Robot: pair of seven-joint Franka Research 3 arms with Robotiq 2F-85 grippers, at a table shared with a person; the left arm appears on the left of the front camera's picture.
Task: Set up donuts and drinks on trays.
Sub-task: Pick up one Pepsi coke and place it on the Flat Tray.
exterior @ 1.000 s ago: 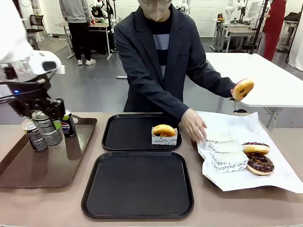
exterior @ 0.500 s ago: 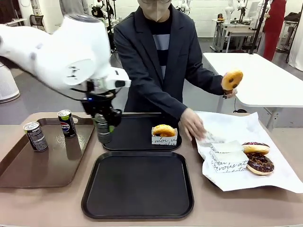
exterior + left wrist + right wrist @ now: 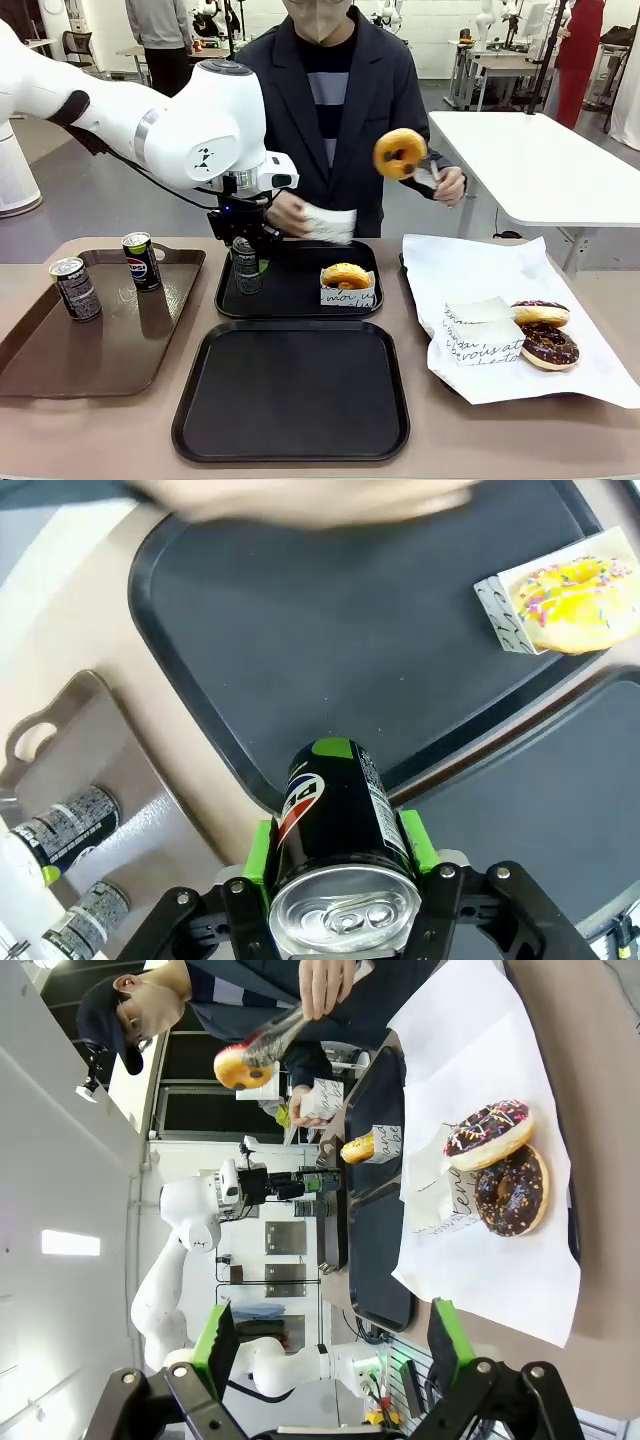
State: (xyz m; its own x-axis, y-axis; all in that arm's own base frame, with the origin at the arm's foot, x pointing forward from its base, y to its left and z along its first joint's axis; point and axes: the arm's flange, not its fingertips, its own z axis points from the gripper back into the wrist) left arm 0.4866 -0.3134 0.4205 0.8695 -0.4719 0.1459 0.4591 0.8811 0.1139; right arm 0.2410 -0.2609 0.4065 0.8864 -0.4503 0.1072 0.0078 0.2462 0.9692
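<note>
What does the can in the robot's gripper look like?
The can is slim and dark, with a shiny silver metal top and a pull tab. Its side has a red, white and blue Pepsi logo, small white print and a green band at the bottom end. It stands upright, squeezed on two sides by the green pads of the left gripper, over the left part of the far black tray. I can't tell whether its bottom touches the tray.

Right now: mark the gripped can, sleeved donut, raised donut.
Pepsi can [image 3: 338, 802], left wrist view, label side.
sleeved donut [image 3: 336, 275], front view, glazed top.
raised donut [image 3: 387, 150], front view, ring's left side.
</note>
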